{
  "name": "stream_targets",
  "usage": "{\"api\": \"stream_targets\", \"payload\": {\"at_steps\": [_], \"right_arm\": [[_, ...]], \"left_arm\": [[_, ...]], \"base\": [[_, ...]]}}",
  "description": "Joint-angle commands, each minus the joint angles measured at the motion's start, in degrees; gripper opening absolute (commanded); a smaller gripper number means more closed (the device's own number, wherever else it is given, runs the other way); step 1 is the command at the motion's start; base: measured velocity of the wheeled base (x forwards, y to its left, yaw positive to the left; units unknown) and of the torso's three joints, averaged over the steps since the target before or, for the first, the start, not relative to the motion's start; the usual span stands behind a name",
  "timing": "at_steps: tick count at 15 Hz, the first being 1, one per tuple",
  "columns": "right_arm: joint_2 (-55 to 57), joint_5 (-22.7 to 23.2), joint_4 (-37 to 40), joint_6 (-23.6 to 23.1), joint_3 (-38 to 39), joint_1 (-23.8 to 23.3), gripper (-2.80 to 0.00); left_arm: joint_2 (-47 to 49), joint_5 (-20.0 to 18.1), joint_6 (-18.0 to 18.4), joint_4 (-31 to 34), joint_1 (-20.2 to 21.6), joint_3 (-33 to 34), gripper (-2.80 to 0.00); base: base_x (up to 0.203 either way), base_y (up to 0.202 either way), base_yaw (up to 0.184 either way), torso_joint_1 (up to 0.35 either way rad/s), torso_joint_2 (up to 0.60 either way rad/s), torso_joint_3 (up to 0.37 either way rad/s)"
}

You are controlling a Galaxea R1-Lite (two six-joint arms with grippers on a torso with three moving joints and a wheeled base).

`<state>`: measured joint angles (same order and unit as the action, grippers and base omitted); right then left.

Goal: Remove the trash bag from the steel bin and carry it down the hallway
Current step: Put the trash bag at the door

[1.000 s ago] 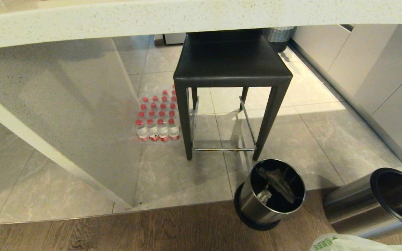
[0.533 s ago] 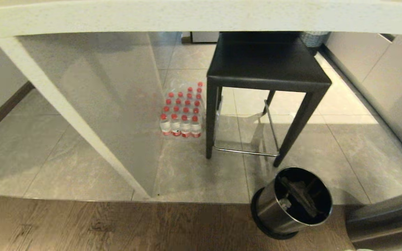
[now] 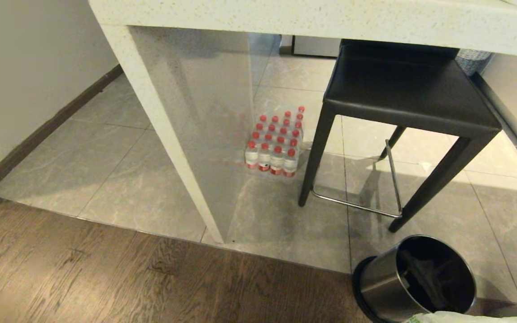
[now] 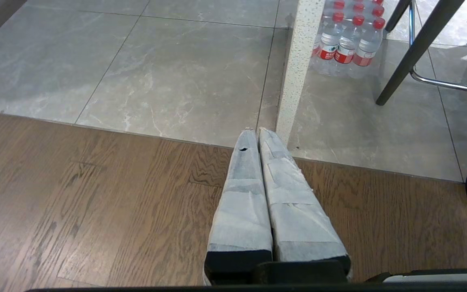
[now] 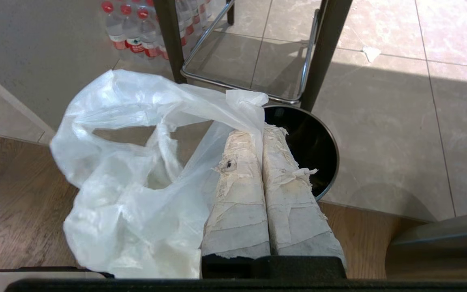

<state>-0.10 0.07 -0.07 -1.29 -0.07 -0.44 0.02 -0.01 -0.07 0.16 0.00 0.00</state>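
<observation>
- The right gripper (image 5: 258,132) is clenched on the trash bag (image 5: 136,170), its taped fingers (image 5: 237,190) pressed together with a fold of the thin whitish plastic pinched between the tips
- The bag hangs out to one side of the gripper, clear of the bin, billowed open with a wide loop showing; its length runs from the pinched edge back along the fingers toward the wrist
- In the head view only a sliver of the bag (image 3: 456,317), with green print, shows at the bottom edge
- The steel bin (image 3: 415,280) stands at the seam between wood floor (image 3: 106,273) and grey tiles (image 3: 119,179), mouth tilted toward the camera, dark inside; the bag's pinched end lies just over its rim
- The black stool (image 3: 402,89) stands just behind the bin under the pale counter (image 3: 312,18), with a pack of red-capped bottles (image 3: 276,143) beside its leg
- The left gripper (image 4: 255,132) is pressed closed on nothing, hovering over the wood floor near the counter's side panel (image 4: 294,73)
</observation>
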Motion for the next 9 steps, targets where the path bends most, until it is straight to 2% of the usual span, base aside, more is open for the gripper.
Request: {"api": "stream_targets", "payload": {"at_steps": [1, 9], "right_arm": [[0.10, 0.01, -0.01, 0.02, 0.03, 0.00, -2.80], [0.10, -0.07, -0.10, 1.29, 0.07, 0.00, -2.80]], "left_arm": [[-0.02, 0.01, -0.01, 0.02, 0.00, 0.00, -2.80], [-0.02, 0.01, -0.01, 0.02, 0.00, 0.00, -2.80]], "base": [[0.000, 0.000, 0.000, 0.000, 0.00, 0.000], [0.000, 0.000, 0.000, 0.000, 0.00, 0.000]]}}
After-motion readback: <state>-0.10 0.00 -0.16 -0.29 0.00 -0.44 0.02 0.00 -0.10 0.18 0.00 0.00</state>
